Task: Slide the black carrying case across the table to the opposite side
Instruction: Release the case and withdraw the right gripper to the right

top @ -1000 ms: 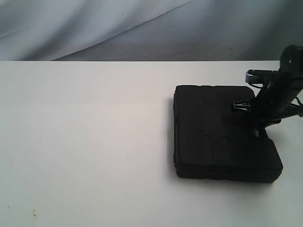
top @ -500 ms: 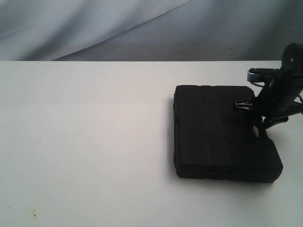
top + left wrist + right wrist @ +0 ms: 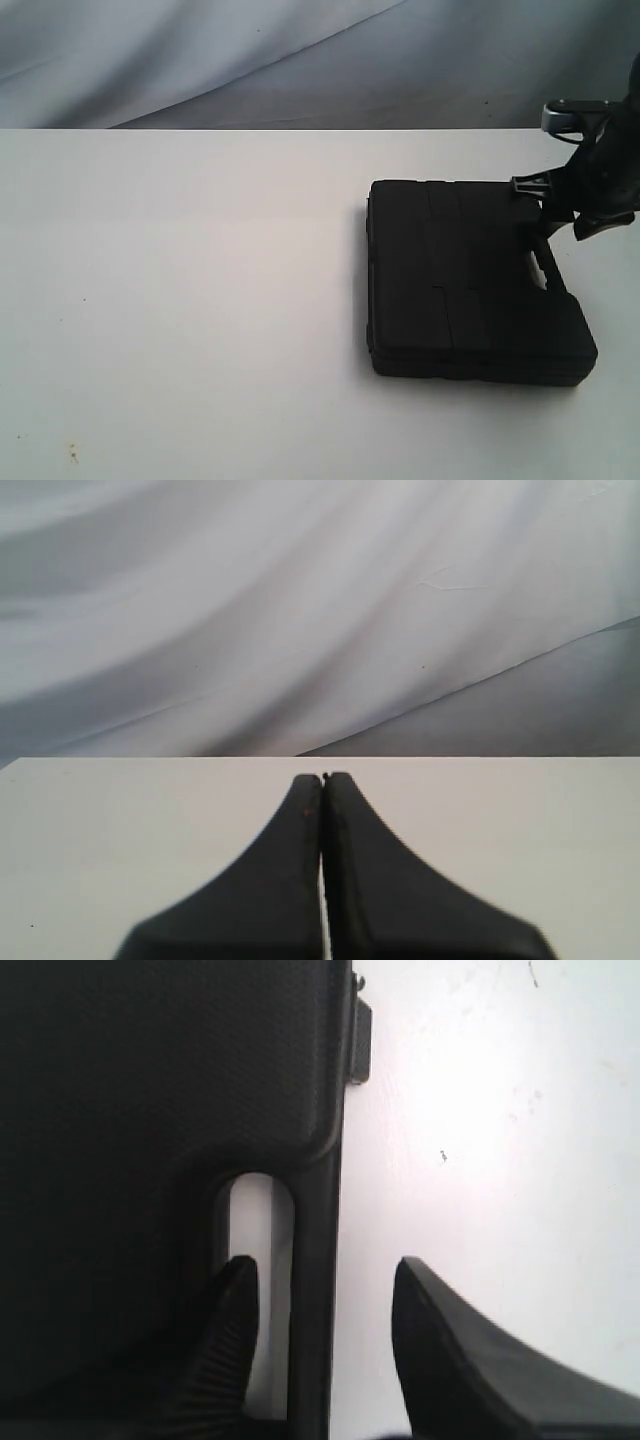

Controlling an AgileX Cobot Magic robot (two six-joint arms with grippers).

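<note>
The black carrying case (image 3: 470, 280) lies flat on the right part of the white table (image 3: 200, 300). My right gripper (image 3: 547, 215) hangs over the case's right edge, at the handle. In the right wrist view the right gripper (image 3: 322, 1265) is open and straddles the handle bar (image 3: 316, 1210). One finger (image 3: 232, 1330) sits in the handle slot and the other (image 3: 450, 1350) is outside the case (image 3: 150, 1080), over bare table (image 3: 500, 1160). My left gripper (image 3: 322, 778) is shut on nothing above the table (image 3: 100, 830), and it is out of the exterior view.
Wrinkled grey cloth (image 3: 300, 60) hangs behind the table's far edge and also fills the left wrist view as a cloth backdrop (image 3: 300, 600). A small latch tab (image 3: 360, 1040) sticks out of the case's side. Small dark specks (image 3: 72, 455) mark the near left of the table.
My right arm has risen a little over the case's right edge at the handle. The case has not moved.
</note>
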